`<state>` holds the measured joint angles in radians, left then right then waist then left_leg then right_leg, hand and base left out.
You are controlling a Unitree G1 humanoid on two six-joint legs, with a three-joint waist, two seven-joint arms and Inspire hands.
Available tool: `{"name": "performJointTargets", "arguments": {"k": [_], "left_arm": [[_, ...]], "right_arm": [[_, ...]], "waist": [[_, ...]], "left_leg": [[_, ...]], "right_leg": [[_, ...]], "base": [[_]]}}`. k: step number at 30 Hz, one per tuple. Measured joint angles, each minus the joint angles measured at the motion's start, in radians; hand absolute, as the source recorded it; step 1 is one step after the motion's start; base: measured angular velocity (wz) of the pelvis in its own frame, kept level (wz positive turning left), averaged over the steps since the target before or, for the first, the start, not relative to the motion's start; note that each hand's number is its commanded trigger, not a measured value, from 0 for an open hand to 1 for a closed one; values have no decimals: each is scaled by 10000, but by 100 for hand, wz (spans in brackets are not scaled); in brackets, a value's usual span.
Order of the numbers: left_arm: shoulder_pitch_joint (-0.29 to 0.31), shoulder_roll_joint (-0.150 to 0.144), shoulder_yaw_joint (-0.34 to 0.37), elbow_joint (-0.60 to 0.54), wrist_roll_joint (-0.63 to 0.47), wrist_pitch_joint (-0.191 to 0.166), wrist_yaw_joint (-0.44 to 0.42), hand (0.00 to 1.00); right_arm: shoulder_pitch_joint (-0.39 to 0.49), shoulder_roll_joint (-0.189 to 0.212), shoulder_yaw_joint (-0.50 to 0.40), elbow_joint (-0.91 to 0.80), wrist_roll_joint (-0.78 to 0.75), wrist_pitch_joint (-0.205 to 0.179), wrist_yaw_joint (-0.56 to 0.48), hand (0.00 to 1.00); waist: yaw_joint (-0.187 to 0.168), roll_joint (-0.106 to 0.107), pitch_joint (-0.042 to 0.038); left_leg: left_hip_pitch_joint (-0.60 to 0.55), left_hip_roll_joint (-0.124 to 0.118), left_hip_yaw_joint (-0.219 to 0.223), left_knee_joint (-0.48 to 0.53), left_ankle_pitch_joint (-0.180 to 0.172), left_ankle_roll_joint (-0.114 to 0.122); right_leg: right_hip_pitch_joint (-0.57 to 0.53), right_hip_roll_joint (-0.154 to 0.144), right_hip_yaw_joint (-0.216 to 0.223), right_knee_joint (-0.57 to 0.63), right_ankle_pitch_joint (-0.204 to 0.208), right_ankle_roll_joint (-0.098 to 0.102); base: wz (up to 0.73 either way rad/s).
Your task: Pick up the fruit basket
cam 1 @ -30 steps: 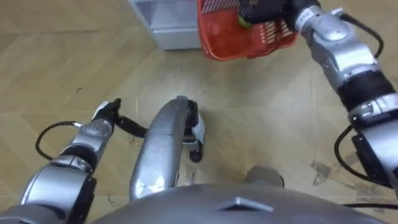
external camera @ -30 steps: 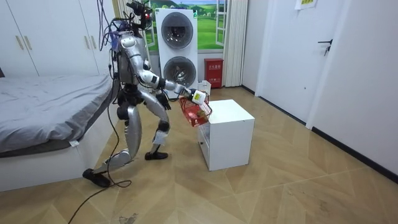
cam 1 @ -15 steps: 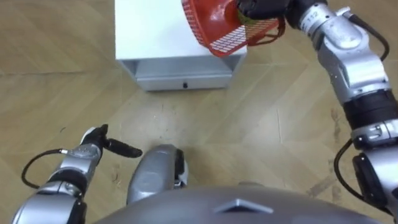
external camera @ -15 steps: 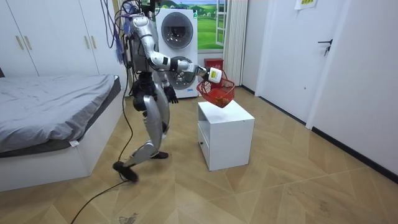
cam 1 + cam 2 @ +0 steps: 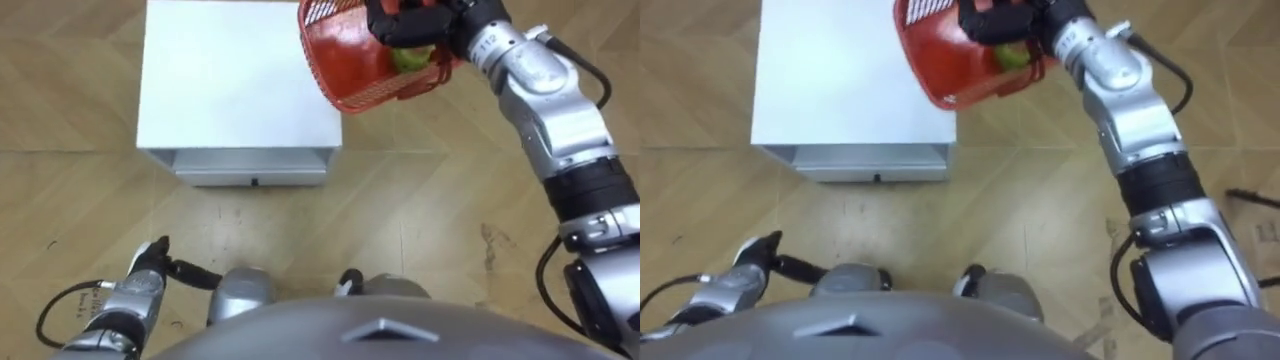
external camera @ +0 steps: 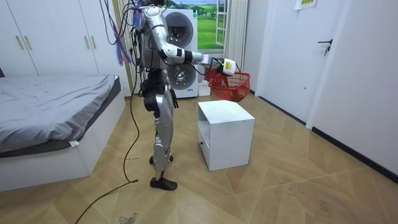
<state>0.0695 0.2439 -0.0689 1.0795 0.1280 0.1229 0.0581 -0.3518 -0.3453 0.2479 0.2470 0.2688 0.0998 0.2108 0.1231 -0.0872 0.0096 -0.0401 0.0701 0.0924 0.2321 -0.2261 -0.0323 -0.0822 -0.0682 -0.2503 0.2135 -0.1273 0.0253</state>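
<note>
The fruit basket (image 5: 350,60) is red plastic mesh and hangs tilted in the air over the far right corner of the white cabinet (image 5: 230,80). My right hand (image 5: 400,20) is shut on its rim, arm stretched forward. A green fruit (image 5: 412,58) lies inside, just under the hand. In the room view the basket (image 6: 235,86) is held at chest height beyond the cabinet (image 6: 225,134). My left hand (image 5: 150,275) hangs low at my left side, fingers relaxed, holding nothing.
I stand upright close to the cabinet's drawer side (image 5: 250,168), on wooden floor. A bed (image 6: 50,118) lies toward the room view's left, with stacked washing machines (image 6: 177,43) behind me and a red box (image 6: 213,73) by the wall.
I have stepped up to the cabinet and straightened. My right arm has swung the basket from low in front of the cabinet up and over its top.
</note>
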Motion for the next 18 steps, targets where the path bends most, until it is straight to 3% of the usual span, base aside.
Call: {"name": "performJointTargets", "arguments": {"k": [4,12,18], "left_arm": [[40,-35,247,-128,694,-38,111,0],[402,-289,587,-357,1498,-106,395,0],[486,-289,601,-365,1500,-112,395,0]], "right_arm": [[70,14,3,-123,-1,-1,123,100],[612,31,8,-78,-67,6,112,100],[656,75,270,380,-84,6,58,100]], "waist": [[239,-21,-14],[351,-19,-16],[558,-69,-8]], "left_leg": [[51,-100,-289,-56,23,37],[443,-107,-726,-322,28,41],[478,-100,-1066,-342,28,41]], "right_leg": [[219,-29,-54,-296,60,33],[703,3,-330,-443,19,95],[849,-3,-830,-442,10,106]], "base": [[13],[11],[10]]}}
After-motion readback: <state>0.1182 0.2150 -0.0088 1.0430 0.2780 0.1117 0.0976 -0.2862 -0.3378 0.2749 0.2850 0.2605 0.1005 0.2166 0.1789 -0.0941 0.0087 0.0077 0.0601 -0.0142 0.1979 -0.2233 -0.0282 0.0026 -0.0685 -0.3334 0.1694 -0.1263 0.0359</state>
